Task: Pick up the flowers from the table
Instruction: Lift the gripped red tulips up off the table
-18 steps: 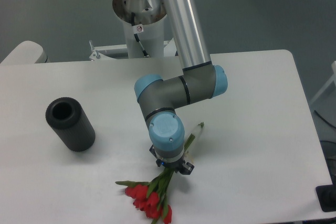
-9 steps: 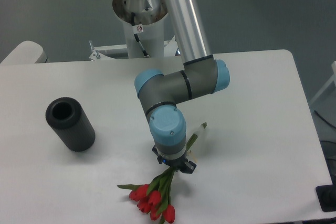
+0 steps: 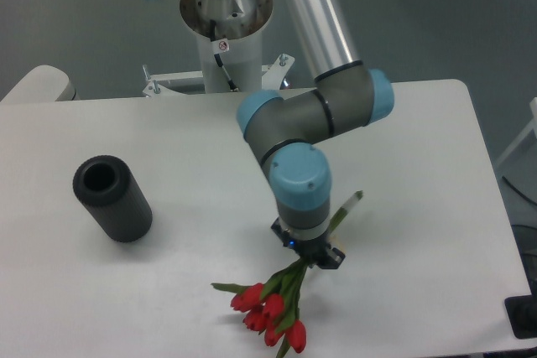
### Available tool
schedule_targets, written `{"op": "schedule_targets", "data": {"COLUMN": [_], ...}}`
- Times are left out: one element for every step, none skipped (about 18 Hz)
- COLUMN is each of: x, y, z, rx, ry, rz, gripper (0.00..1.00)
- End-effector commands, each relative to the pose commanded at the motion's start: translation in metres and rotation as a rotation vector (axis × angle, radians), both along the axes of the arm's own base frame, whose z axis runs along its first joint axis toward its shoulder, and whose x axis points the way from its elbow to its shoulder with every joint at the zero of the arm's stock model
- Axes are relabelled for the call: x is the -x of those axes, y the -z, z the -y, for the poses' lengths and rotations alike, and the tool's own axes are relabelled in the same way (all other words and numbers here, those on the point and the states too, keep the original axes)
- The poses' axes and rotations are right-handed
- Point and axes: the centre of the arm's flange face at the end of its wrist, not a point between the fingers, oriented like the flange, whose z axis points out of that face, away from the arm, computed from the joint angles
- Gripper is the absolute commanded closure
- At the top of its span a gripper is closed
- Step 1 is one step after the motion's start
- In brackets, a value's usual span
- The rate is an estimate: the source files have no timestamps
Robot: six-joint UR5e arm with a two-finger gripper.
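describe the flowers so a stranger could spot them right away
On the white table, look at the near edge under the arm's pincer. The flowers hang there: red tulips on thin green stems, unlike the black cylinder standing at the left.

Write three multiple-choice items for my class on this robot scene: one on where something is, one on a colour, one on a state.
1. Where is the black cylinder relative to the flowers?
A. To their left in the picture
B. To their right in the picture
C. On top of them

2. What colour are the tulip heads?
A. Yellow
B. Red
C. White

3. How does the black cylinder rest on the table?
A. Standing with its opening hidden
B. Hanging from the gripper
C. Alone on the table, its open end visible

Answers: 1 A, the cylinder sits near the left edge, the bunch lower centre. 2 B, the blooms below the gripper are red. 3 C, its dark opening shows and nothing touches it.
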Motion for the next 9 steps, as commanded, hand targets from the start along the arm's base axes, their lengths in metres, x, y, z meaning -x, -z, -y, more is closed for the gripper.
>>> {"op": "schedule_targets", "data": {"x": [0.004, 0.01, 0.018, 0.023, 0.027, 0.03, 0.031, 0.031, 0.031], "y": [-0.003, -0.006, -0.01, -0.012, -0.014, -0.017, -0.019, -0.019, -0.02], "z": [0.001, 0.004, 0.009, 0.012, 0.013, 0.012, 0.011, 0.011, 0.012], "rx": [-0.004, -0.005, 0.002, 0.01, 0.014, 0.016, 0.015, 0.019, 0.022], "ry": [-0.003, -0.009, -0.002, 0.023, 0.052, 0.075, 0.087, 0.09, 0.089], "rz": [-0.005, -0.004, 0.002, 0.01, 0.014, 0.012, 0.008, 0.012, 0.016], "gripper": [1.0, 1.0, 1.0, 1.0, 1.0, 1.0, 1.0, 1.0, 1.0]}}
